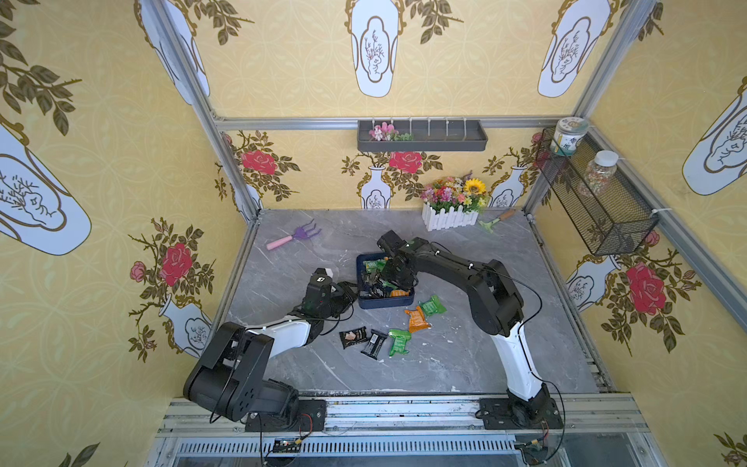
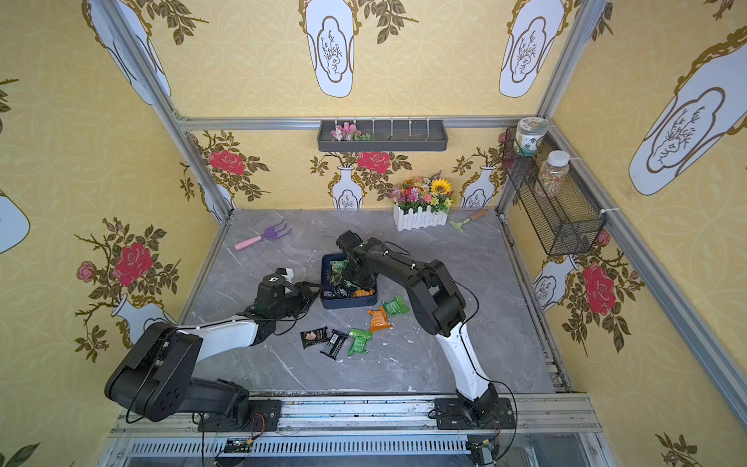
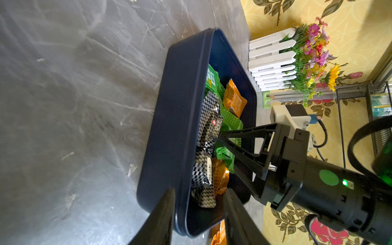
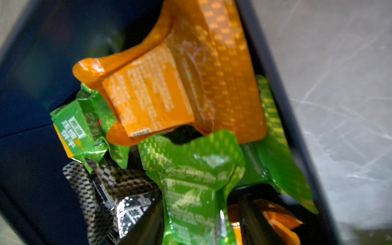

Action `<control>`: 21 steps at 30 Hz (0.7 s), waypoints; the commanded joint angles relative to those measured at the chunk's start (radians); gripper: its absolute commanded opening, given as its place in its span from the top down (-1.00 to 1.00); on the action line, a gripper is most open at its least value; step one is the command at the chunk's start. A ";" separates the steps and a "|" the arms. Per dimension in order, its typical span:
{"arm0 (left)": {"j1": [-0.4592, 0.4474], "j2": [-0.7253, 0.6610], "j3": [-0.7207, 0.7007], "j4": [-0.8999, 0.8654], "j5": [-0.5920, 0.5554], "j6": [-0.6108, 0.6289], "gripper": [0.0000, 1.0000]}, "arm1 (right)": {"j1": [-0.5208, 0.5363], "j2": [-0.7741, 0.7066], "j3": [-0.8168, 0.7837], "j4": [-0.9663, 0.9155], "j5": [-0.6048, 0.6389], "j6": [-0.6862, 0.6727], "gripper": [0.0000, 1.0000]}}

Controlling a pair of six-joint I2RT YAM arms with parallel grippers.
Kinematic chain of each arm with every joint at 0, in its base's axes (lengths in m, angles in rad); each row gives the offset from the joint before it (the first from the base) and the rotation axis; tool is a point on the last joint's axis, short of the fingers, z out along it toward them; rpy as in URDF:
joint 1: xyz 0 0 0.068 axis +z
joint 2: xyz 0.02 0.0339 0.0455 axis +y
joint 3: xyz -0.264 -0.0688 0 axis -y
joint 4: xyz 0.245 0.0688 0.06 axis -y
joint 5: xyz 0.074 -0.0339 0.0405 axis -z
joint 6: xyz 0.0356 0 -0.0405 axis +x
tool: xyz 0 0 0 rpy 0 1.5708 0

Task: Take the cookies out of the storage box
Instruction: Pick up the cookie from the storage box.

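Note:
The storage box [image 1: 366, 304] [image 2: 347, 304], a navy tray, sits mid-table and holds several green, orange and black cookies [image 1: 374, 265] [image 3: 209, 118]. My left gripper [image 3: 200, 191] [image 1: 351, 291] is at its near left corner. One finger is outside the wall [image 3: 169, 127] and the other is on the inner side, but it is part open, not shut on the box. My right gripper [image 4: 199, 203] [image 1: 390, 279] reaches down into the box and is closing on a green packet [image 4: 191, 186], which is between its fingers. An orange packet [image 4: 180, 84] lies just beyond.
Several cookies lie on the table in front of the box: green [image 1: 433, 305], orange [image 1: 418, 319], green [image 1: 399, 341] and two black [image 1: 376, 343] [image 1: 353, 337]. A purple rake [image 1: 295, 236], a white flower planter [image 1: 450, 214] and a green trowel [image 1: 495, 220] are at the back.

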State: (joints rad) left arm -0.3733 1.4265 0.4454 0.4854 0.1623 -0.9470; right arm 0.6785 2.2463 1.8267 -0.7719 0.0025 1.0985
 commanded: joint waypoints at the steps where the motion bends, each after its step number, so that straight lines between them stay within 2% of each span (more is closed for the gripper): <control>1: -0.001 0.002 0.003 0.016 0.010 0.008 0.15 | 0.000 0.029 0.045 -0.082 0.019 -0.016 -0.02; 12: -0.001 -0.014 -0.003 0.016 0.004 0.011 0.15 | 0.000 0.026 0.057 -0.063 0.002 -0.092 0.38; 21: -0.001 -0.035 0.003 0.006 -0.010 0.018 0.15 | 0.012 -0.073 0.041 -0.070 0.042 -0.149 0.43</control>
State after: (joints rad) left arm -0.3733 1.3968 0.4465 0.4843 0.1604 -0.9451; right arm 0.6872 2.2066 1.8755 -0.8364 0.0151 0.9848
